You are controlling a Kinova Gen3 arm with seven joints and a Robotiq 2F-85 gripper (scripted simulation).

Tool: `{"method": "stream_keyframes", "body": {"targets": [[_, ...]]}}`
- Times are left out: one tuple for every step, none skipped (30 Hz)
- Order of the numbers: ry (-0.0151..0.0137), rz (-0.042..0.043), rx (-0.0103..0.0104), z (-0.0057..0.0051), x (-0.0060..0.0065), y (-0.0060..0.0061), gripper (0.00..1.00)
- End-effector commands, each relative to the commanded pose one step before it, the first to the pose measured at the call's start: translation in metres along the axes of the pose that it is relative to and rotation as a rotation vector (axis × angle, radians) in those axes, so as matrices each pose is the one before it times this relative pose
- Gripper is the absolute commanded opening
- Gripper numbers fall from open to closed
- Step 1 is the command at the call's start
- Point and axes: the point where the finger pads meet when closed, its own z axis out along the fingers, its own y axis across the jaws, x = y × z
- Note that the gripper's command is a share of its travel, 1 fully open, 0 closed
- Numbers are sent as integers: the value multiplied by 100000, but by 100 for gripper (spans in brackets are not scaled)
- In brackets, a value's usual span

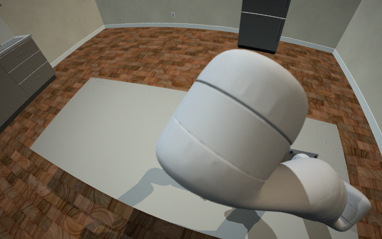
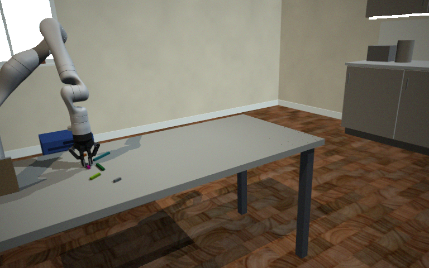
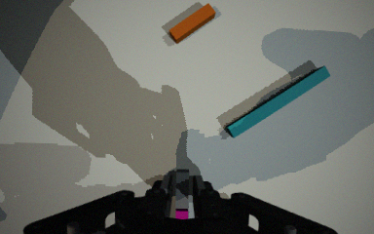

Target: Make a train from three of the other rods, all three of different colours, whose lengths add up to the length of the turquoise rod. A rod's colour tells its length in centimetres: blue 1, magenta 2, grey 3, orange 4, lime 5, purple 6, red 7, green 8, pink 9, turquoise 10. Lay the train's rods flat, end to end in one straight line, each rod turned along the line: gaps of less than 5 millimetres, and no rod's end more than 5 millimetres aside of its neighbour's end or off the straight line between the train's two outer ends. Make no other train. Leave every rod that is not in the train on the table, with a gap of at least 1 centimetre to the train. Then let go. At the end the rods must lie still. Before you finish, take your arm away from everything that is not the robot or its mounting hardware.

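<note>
My gripper stands low at the table, with its fingers parted a little. The short magenta rod lies between the fingertips on the table top. The turquoise rod lies flat just beyond it to the right. The orange rod lies further off. A dark green rod lies close to the right of the magenta one. A lime rod and a grey rod lie nearer the front. In the top view the arm hides all the rods.
A blue box stands behind the gripper at the table's far edge. A brown box stands at the left end. Cabinets stand at the room's right wall.
</note>
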Motion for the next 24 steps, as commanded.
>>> {"method": "stream_keyframes", "body": {"targets": [[-65,14,-141,-54,-29,42,24],[0,0,0,0,0,0,24],[0,0,0,0,0,0,24],[0,0,0,0,0,0,24],[0,0,0,0,0,0,24],[0,0,0,0,0,0,24],[0,0,0,0,0,0,24],[0,0,0,0,0,0,24],[0,0,0,0,0,0,24],[0,0,0,0,0,0,24],[0,0,0,0,0,0,24],[0,0,0,-3,0,0,24],[0,0,0,-21,0,0,24],[0,0,0,-53,0,0,24],[0,0,0,-95,0,0,24],[0,0,0,-146,0,0,24],[0,-1,1,-201,0,-1,24],[0,1,-1,-257,0,1,24],[0,0,0,-314,0,0,24],[0,0,0,-369,0,0,24],[0,0,0,-418,0,0,24],[0,0,0,-462,0,0,24],[0,0,0,-500,0,0,24],[0,0,0,-529,0,0,24]]}}
